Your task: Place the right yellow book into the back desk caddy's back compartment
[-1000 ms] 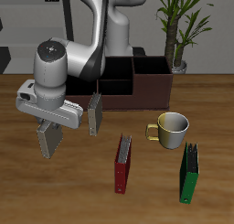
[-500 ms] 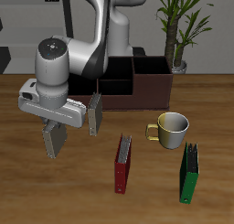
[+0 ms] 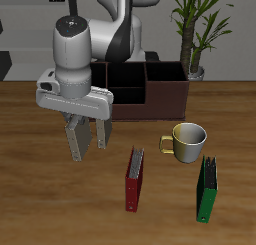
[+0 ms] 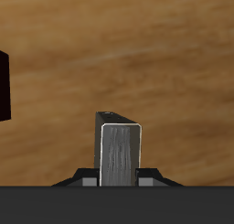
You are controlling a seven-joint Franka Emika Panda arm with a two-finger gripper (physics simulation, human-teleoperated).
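Note:
My gripper (image 3: 75, 125) is shut on the right yellow book (image 3: 73, 142), a small grey-tan hardback that hangs upright below it, above the table. In the wrist view the book (image 4: 121, 155) shows its pale striped page edges between the jaws. The twin grey-tan book (image 3: 102, 133) stands on the table just beside the held one. The back desk caddy (image 3: 165, 92), a long dark maroon box, stands farther back; my arm hides part of it. Its left section lies beyond the gripper. A dark edge of the red book shows in the wrist view.
A brass-coloured mug (image 3: 187, 141) stands in front of the caddy. A red book (image 3: 134, 179) and a green book (image 3: 207, 189) stand nearer the table's front edge. A potted plant (image 3: 196, 34) stands behind the caddy's end.
My gripper has carried the held book sideways toward the twin book and the caddy, and lifted it a little. The wrist has turned. Nothing else has moved.

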